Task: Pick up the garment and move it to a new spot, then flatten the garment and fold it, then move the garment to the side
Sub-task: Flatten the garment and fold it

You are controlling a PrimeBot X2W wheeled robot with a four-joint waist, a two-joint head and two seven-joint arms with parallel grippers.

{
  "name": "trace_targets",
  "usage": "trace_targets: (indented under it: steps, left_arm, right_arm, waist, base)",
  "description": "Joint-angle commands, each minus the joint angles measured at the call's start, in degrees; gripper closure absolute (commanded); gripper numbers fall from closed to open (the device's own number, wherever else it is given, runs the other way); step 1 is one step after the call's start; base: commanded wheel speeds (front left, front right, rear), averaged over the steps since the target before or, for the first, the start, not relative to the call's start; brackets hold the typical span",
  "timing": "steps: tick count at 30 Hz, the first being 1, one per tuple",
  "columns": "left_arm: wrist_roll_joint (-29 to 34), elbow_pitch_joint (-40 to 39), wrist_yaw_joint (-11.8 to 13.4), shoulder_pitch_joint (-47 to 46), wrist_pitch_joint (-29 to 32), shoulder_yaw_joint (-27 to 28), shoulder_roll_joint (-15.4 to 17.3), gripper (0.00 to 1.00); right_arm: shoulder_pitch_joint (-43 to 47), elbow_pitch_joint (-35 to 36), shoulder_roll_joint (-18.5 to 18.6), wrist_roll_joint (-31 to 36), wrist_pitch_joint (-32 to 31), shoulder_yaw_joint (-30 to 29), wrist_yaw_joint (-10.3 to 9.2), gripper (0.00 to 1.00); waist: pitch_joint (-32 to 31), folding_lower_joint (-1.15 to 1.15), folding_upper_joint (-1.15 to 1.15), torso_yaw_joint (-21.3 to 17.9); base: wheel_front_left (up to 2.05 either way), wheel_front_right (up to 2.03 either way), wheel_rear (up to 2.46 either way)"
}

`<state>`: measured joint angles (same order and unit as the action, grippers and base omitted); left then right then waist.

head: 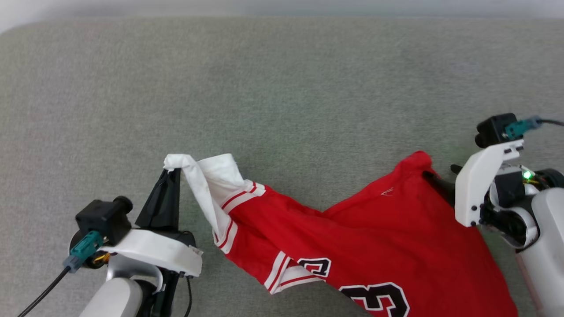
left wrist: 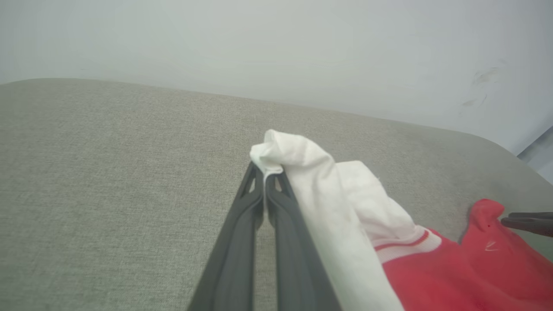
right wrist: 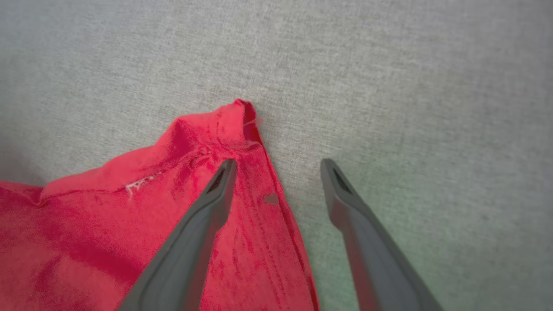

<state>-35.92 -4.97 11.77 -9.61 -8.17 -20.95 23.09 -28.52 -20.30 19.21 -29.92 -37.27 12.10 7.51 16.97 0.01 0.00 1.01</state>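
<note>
Garment is laid on grey fabric, white sleeve clamped by the left gripper; right gripper is shown spread and empty over the red corner by its wrist view

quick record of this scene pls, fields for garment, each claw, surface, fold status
garment: red shirt with white sleeves, crumpled, not flattened
left claw: shut on the edge of a white sleeve
right claw: open at the garment's red corner, one finger over the cloth, the other over bare surface; gripping nothing
surface: grey woven covering
fold status: not yet begun
</note>
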Motion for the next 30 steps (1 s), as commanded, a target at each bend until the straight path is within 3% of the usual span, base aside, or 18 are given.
trace_targets:
  steps: [1, 9, 10, 11, 15, 20, 30]
  left_arm:
    - [0.4, 0.2, -0.2, -1.1, -0.4, -0.1, -0.2, 1.0]
    - [0.1, 2.9, -1.7, -3.9, -1.6, -1.4, -1.8, 1.0]
    - [0.0, 3.2, -1.8, -3.9, -1.7, -1.5, -1.9, 1.0]
    - [0.0, 3.5, -1.9, -3.9, -1.8, -1.5, -2.0, 1.0]
    - [-0.5, 4.6, -1.9, -3.4, -2.2, -1.1, -1.8, 1.0]
    - [0.0, 4.6, -1.3, -2.9, -3.5, 0.6, -0.4, 1.0]
    - [-0.7, 4.5, -1.9, -9.9, -4.8, 5.5, 2.3, 1.0]
  right_arm:
    - [-1.5, -0.6, 0.9, -0.3, -1.3, 0.9, -0.04, 0.0]
    - [-4.3, -8.2, 1.0, -3.6, -12.1, 9.2, -0.02, 0.0]
    - [-4.0, -8.7, 0.7, -4.2, -13.0, 10.0, 0.05, 0.62]
    - [-3.8, -8.9, 0.7, -4.8, -13.4, 10.7, 0.06, 1.0]
    - [-5.0, -7.0, 1.6, -5.5, -10.2, 11.4, 0.05, 1.0]
    - [-6.7, -3.3, 2.6, -4.5, 0.9, 8.6, -0.04, 1.0]
    - [-6.2, -2.9, -2.0, 1.8, 21.7, -3.3, -0.04, 1.0]
  waist:
    - [2.4, -0.01, 0.0, 2.2]
    - [4.3, -0.01, 0.0, 4.1]
    - [4.1, -0.01, 0.0, 4.2]
    - [4.0, -0.01, 0.0, 4.2]
    - [2.5, -0.01, 0.0, 3.8]
    - [-0.6, -0.01, 0.0, 2.5]
    - [-7.8, -0.01, 0.0, -0.7]
  base:
    - [0.0, 0.0, 0.0]
    - [0.0, 0.0, 0.0]
    - [0.0, 0.0, 0.0]
    - [0.0, 0.0, 0.0]
    - [0.0, 0.0, 0.0]
    - [0.0, 0.0, 0.0]
    - [0.0, 0.0, 0.0]
